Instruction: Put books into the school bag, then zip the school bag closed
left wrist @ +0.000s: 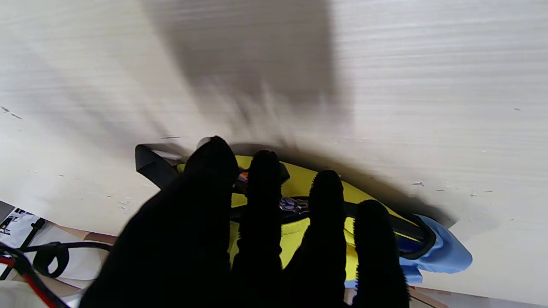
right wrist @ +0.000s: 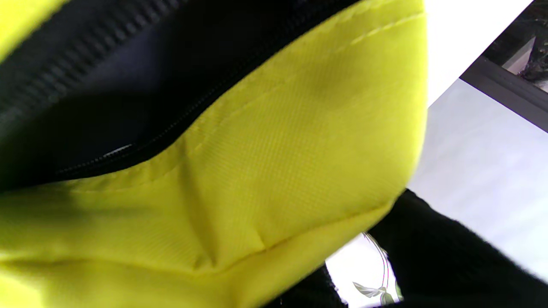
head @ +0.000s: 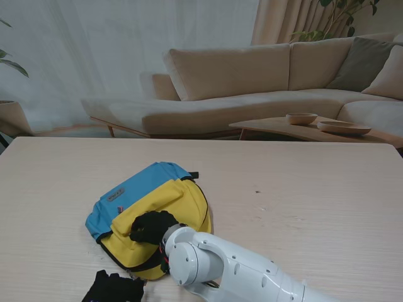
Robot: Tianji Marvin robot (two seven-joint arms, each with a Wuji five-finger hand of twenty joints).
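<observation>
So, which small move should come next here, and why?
Probably the left hand should reach for the zipper pull just ahead of its fingertips. The right hand presses on the bag, steadying it, and the right wrist view shows the zipper gaping.

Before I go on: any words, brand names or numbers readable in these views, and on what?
Grey label patch on the blue part of the school bag: it carries print, too small and blurred to read.
Nothing else legible in the stand view or either wrist view.
</observation>
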